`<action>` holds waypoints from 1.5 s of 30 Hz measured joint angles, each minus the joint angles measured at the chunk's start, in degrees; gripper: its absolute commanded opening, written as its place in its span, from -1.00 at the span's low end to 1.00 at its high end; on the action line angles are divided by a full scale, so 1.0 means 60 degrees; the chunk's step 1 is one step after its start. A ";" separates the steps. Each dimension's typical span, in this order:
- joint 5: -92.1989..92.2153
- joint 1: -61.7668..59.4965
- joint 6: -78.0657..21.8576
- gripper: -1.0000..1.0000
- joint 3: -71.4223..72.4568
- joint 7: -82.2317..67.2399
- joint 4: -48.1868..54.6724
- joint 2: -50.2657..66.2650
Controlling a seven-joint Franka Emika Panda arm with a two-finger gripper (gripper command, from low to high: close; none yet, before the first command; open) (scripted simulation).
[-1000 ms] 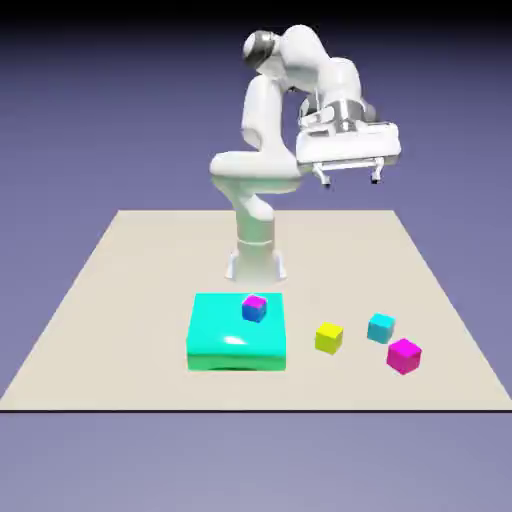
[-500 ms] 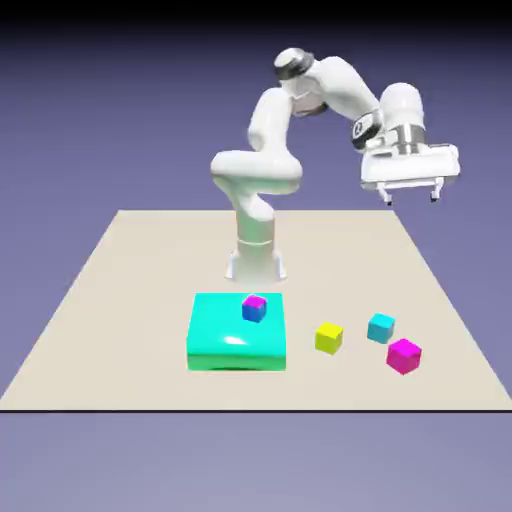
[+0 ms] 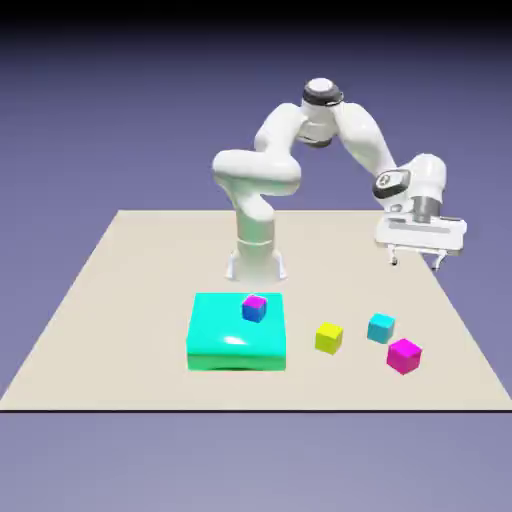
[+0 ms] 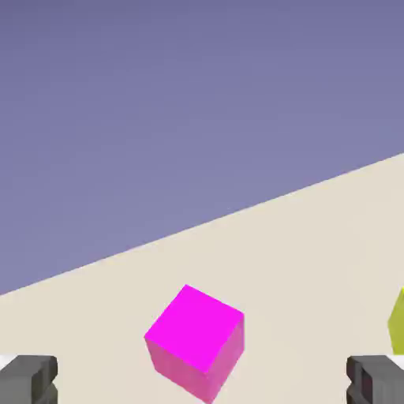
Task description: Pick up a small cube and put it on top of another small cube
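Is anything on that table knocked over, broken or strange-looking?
Nothing looks spilled or damaged. The one oddity: a two-coloured cube, blue with a magenta top, appears at the big cyan block, while the other small cubes are plain.

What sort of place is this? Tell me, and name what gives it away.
Most likely a simulated robot workspace: a white robot arm stands on a plain beige table, plain-coloured cubes and a flat cyan block lie there, and the backdrop is bare blue-violet.
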 measured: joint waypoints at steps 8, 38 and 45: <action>0.0901 -0.0799 -0.0215 0.00 0.2128 0.1267 0.0382 -0.0778; -0.2517 -0.2081 0.6454 -1.00 0.1416 0.0600 -0.4312 0.3139; -0.2891 -0.4501 0.7891 -1.00 0.2987 0.0964 -0.3773 0.2840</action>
